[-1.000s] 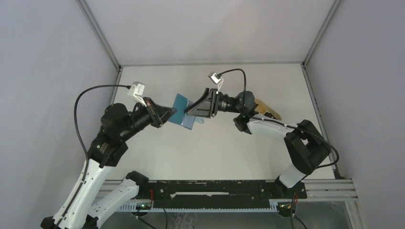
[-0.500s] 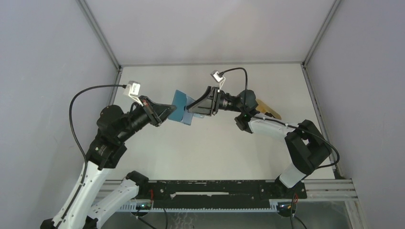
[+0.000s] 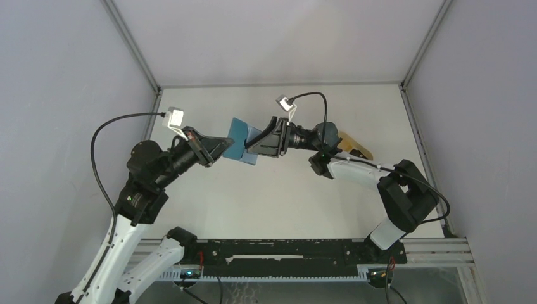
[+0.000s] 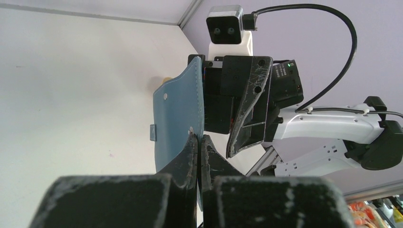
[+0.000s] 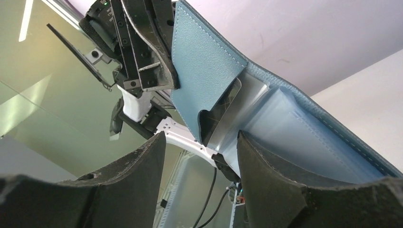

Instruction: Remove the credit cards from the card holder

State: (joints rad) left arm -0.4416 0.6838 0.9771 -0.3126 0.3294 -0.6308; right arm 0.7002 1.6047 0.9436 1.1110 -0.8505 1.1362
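Note:
The teal-blue card holder hangs open in the air above the table's middle. My left gripper is shut on one edge of its cover, and the left wrist view shows the cover pinched between my closed fingertips. My right gripper is open, right against the holder's inner side. In the right wrist view its jaws stand apart below the slots. A dark glossy card sits in a slot. A tan object lies on the table behind the right arm.
Grey walls enclose the white table on three sides. The arms' black base rail runs along the near edge. A cable loops beside the left arm.
My left gripper has lifted the holder slightly up and away. My right gripper has stayed against it, shifting a little left. The tan object has not moved.

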